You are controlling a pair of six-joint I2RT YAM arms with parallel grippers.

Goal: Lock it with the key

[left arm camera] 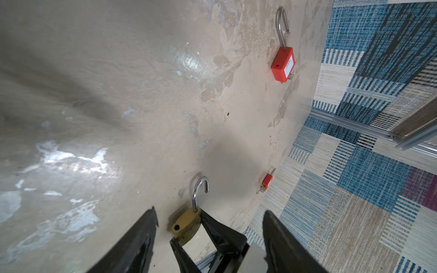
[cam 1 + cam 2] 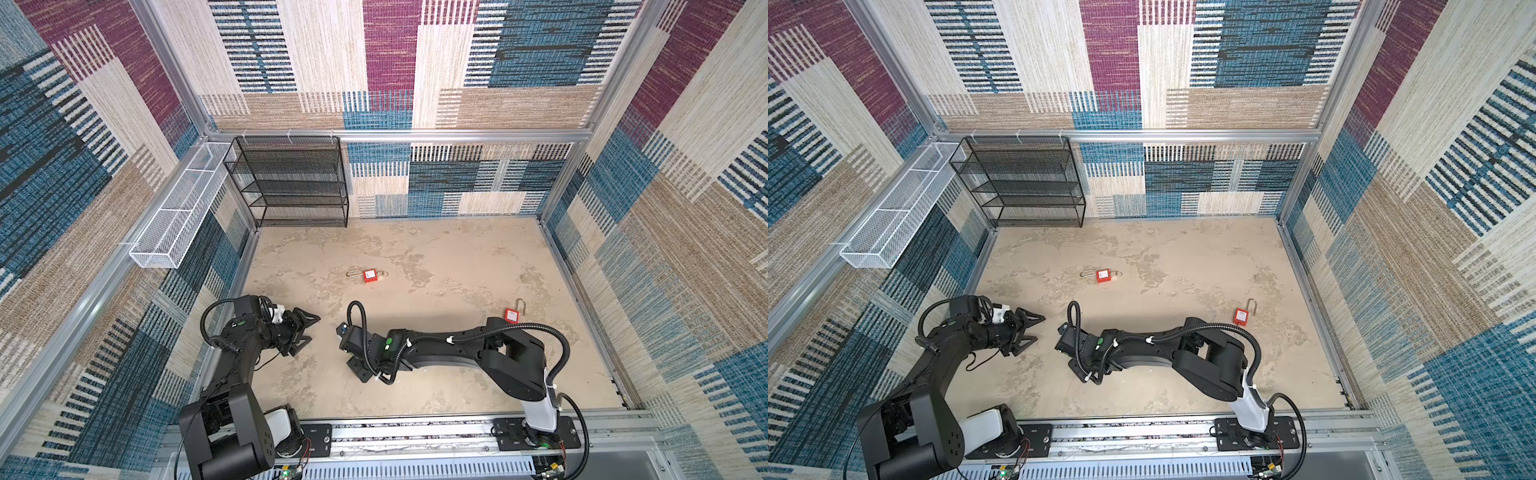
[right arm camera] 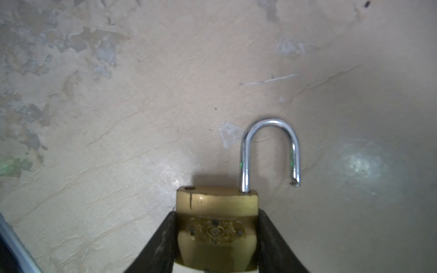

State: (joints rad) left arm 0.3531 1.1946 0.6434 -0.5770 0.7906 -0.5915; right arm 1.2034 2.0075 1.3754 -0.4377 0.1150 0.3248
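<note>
Right, biggest first: beige mottled table, w/ the black mesh rack standing on it against the back wall. Rack is the ref for everything below.

White mesh basket hangs on the side wall, its far end just beside the rack's top left corner. Both arms reach over the table, well in front of the rack.

Left gripper sits approx straight out from the rack's front. Its fingers are spread wide w/ nothing gripped, tips aimed at the right gripper but apart from it.

Right gripper is slightly further right, also well in front of the rack. It's pinching the brass padlock by the two edges of its body, engraved face toward the wrist cam. Both top views hide that padlock under the wrist; both wrist cams show it.

Its steel shackle is raised and swung out, short leg clear of the body, so the lock's open. Keyhole end is buried btwn the fingers, can't see it.

Two red ones lie flat on the table:
- Near red padlock: out from the rack's right end, btwn rack and grippers. Shackle open, w/ a small key-like bit at its base.
- Far red padlock: well apart from the rack, off to its front right.
</note>
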